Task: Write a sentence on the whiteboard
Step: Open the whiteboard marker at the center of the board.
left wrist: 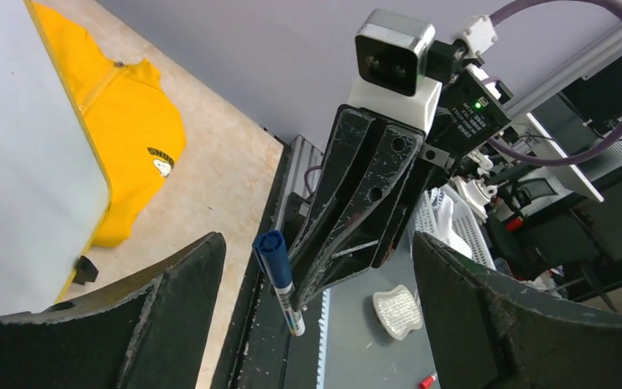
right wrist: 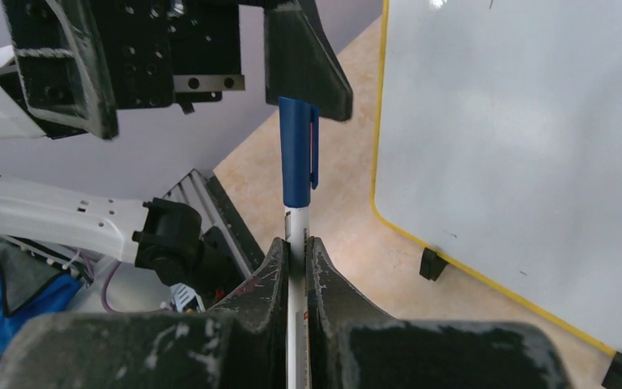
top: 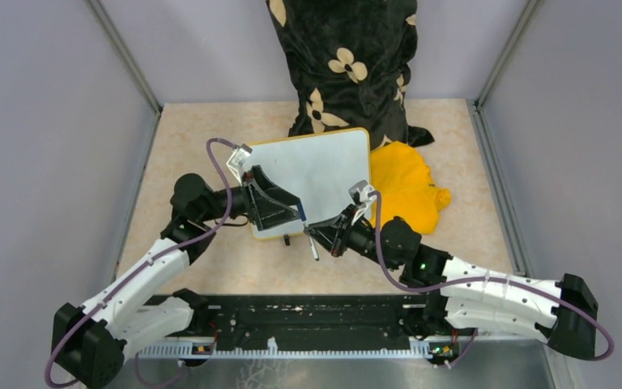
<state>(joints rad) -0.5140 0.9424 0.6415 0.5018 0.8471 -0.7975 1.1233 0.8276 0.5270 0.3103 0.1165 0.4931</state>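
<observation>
1. We see the glossy, round-cornered whiteboard, thinly yellow-framed, on the table.
2. Beside its near edge, the right gripper clenches a blue-capped marker; the left gripper gapes.
3. The marker's tip is hidden.

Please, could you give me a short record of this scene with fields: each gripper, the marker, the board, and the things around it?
right gripper: shut on the marker, which points up out of it
marker cap: blue, on the marker
left gripper: open, one finger on each side of the cap, not closed on it
whiteboard: flat on the table, no writing visible
clips: black, on the board's near edge
yellow cloth: crumpled, right of the board
black flowered cloth: behind the board
</observation>
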